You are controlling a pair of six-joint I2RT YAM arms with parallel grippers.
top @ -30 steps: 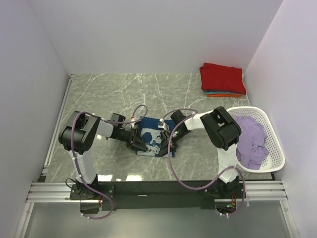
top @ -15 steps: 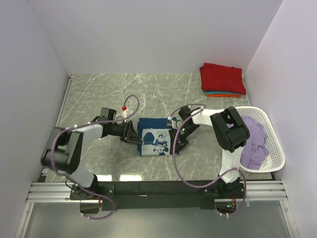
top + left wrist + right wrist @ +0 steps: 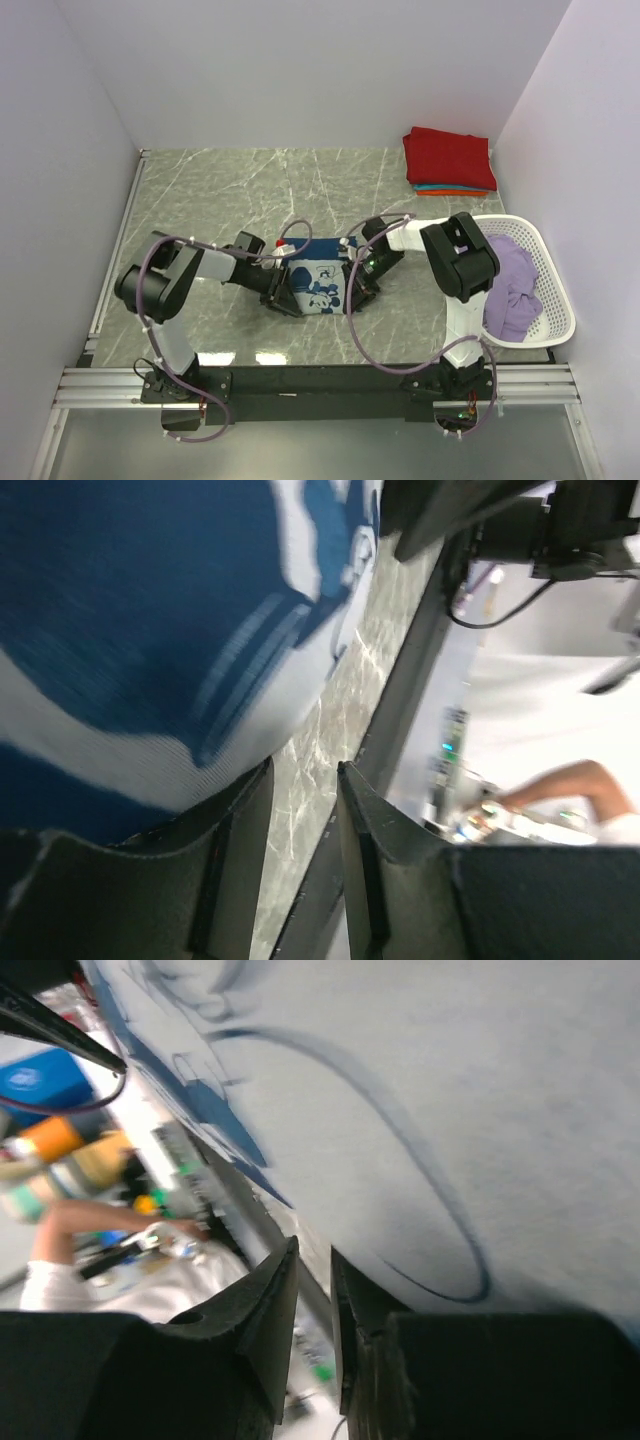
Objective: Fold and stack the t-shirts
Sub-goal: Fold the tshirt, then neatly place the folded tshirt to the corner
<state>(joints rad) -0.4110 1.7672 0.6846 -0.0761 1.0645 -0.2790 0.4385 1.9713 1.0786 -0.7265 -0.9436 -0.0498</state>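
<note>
A folded blue t-shirt (image 3: 318,285) with a white cartoon print lies flat on the marble table (image 3: 220,190), between the two arms. My left gripper (image 3: 284,292) is low against its left edge. In the left wrist view the blue and white cloth (image 3: 150,600) rests along the outside of one finger, and the left gripper (image 3: 303,765) shows a narrow gap with only table in it. My right gripper (image 3: 356,285) presses at the shirt's right edge. The right wrist view is filled by the pale print (image 3: 450,1110), and the right gripper (image 3: 312,1245) has a thin gap holding nothing.
A stack of folded shirts (image 3: 450,160), red on top, sits at the back right corner. A white basket (image 3: 553,272) at the right holds a crumpled purple shirt (image 3: 505,280). White walls close in the table on three sides.
One second ago both grippers were on a rumpled shirt. They then drew apart, leaving it flat and square. Now the left has moved back in against its left edge, while the right has stayed at its right edge.
</note>
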